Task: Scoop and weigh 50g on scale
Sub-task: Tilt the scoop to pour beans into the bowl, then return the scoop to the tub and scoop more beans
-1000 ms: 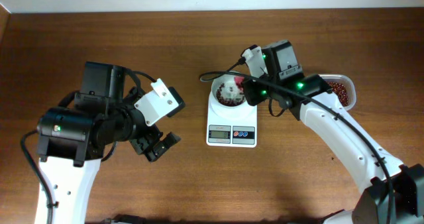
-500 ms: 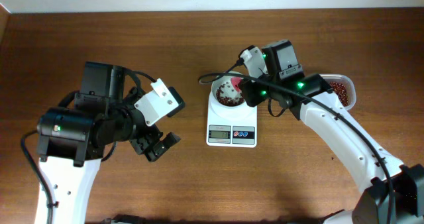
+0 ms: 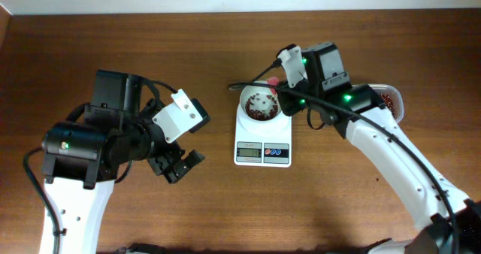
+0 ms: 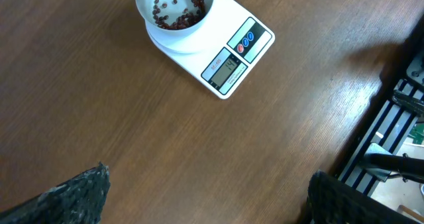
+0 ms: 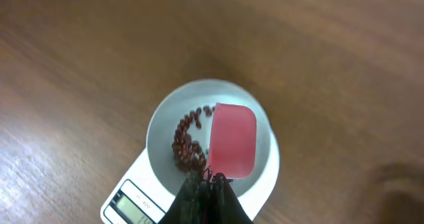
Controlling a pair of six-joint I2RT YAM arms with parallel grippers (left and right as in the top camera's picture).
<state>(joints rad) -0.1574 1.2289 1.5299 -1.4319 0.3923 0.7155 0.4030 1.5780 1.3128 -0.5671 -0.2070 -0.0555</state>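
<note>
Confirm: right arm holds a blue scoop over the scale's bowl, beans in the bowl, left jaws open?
No: the scoop is red, not blue, as the right wrist view shows. The rest stands: right gripper holds it over the bowl of the scale, beans in it, left gripper with jaws open.

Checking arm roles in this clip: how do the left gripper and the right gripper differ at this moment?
The left gripper is open and empty; the right gripper is shut on a red scoop. The left gripper hovers over the bare wooden table, apart from the scale; the right gripper holds its scoop over the scale's white bowl, which has beans in it. Both are above the table.
</note>
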